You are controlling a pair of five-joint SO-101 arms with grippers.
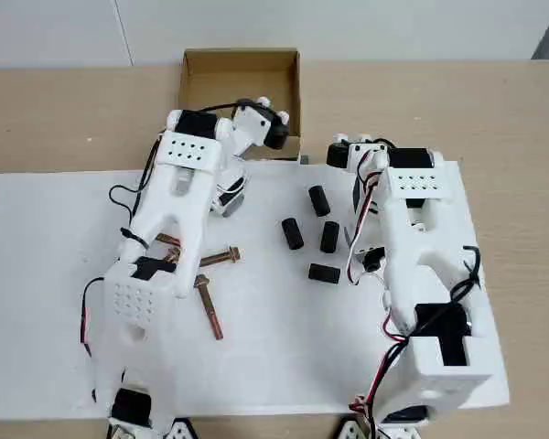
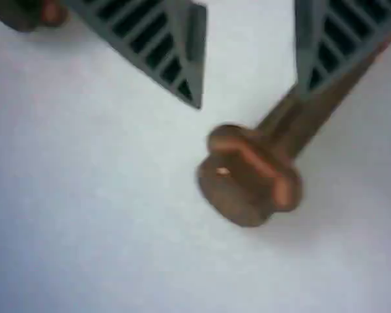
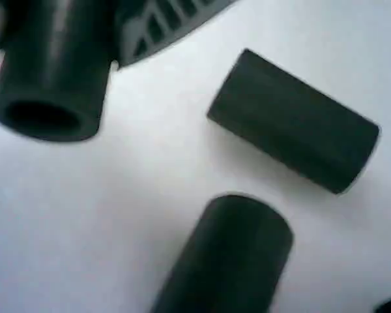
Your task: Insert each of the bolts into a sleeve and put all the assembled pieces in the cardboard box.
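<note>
Four black sleeves (image 1: 324, 273) lie on white sheet (image 1: 55, 274) over wooden table (image 1: 73, 110); left fingers (image 2: 156, 45) spread beside a bolt (image 2: 247, 176)

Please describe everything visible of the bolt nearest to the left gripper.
The bolt looks like copper-coloured metal, with a hexagonal head on a round flange and a straight shank. It lies on its side on the white sheet, head toward the camera. The left gripper is open over it; the shank runs behind one finger, and I cannot tell whether they touch.
</note>
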